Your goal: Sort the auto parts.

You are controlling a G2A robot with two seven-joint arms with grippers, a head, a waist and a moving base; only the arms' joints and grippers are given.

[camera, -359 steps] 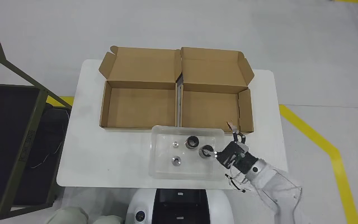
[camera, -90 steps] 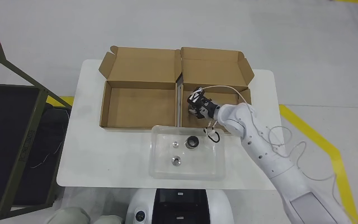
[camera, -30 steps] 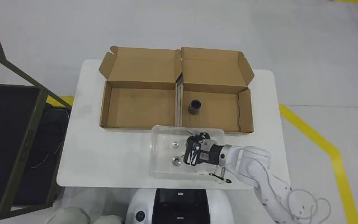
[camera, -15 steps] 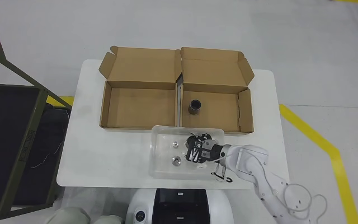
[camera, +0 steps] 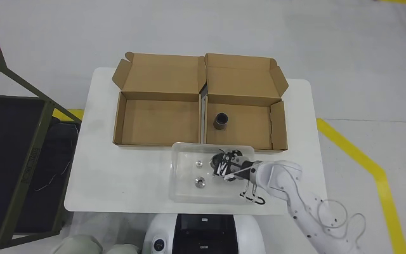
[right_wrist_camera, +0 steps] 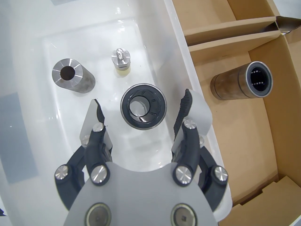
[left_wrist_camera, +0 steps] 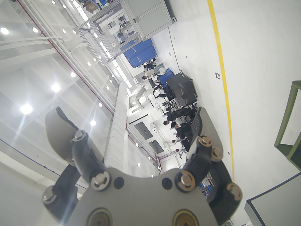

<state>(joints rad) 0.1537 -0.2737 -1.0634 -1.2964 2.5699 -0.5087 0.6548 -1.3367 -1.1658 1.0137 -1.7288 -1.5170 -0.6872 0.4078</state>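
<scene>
The right gripper (right_wrist_camera: 141, 105) is coming down above the clear plastic tray (right_wrist_camera: 178, 48), which sits at the near edge of the tabletop (camera: 101, 159). Its fingers (right_wrist_camera: 185, 104) are spread above a black linear bearing (right_wrist_camera: 131, 116) without touching it. The bearing stands on end near the tray's far wall. It looks like a heavy, rigid steel part with a smooth round shell that could slip, so a firm pinch across the middle of its body seems the safest hold.

One finger would come down just beside the far wall, which leaves little room on that side. On the other side a steel sleeve (right_wrist_camera: 73, 78) and a small stud (right_wrist_camera: 120, 59) stand near but apart. A straight lift should clear the rim.

The right cardboard box (right_wrist_camera: 247, 130), touching the tray's far edge, holds a second bearing (right_wrist_camera: 239, 83) standing on end, with bare floor around it.

The left gripper (left_wrist_camera: 128, 118) points out across the room, its fingers spread and holding nothing.
</scene>
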